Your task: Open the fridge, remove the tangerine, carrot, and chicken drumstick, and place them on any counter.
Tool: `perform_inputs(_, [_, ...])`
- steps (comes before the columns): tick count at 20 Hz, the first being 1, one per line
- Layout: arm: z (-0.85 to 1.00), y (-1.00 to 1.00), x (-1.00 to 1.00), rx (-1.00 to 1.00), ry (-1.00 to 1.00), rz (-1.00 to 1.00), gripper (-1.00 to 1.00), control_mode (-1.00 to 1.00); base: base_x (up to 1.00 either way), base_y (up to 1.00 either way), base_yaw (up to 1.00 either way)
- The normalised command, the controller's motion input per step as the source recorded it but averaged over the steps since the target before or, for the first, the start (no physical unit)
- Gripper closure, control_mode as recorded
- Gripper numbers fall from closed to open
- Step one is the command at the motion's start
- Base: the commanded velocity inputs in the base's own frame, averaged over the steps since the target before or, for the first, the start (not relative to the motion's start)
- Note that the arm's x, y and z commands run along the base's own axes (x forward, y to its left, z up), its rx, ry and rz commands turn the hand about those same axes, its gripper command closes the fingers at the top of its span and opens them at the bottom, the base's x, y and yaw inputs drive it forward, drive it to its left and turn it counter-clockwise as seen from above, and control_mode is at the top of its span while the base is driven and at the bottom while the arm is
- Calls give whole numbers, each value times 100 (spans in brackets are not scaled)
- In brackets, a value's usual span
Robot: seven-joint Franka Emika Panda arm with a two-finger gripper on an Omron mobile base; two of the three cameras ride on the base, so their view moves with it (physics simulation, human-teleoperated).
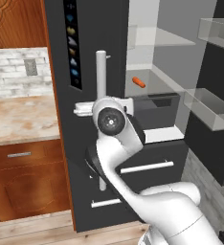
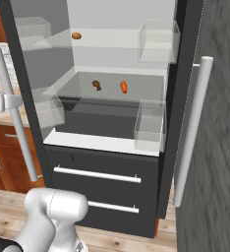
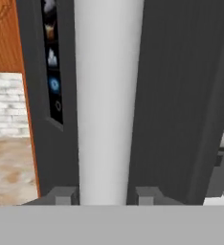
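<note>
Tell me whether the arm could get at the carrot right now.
Probably not yet: the pincer is shut on the fridge door handle. The door is open and the carrot lies bare on its shelf, so letting go would free it.

What the fridge scene keeps from view

The fridge (image 2: 112, 167) runs past the top edge, its upper shelves cut off. The tangerine (image 2: 76, 35) on a high fridge shelf is too small to make out any detail. The chicken drumstick (image 2: 96, 85) a shelf lower is a dark speck, its bone end unclear. In the left base view the arm hides much of the fridge handle (image 1: 101, 76). The bench (image 1: 18, 117) left of the fridge is cropped.
</note>
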Motion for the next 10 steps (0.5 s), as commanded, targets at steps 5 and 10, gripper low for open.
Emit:
perform_inputs(5, [7, 1, -70, 0, -16, -23, -100, -100, 0, 0, 0])
perform_inputs(10, [56, -17, -79, 6, -7, -18, -100, -100, 0, 0, 0])
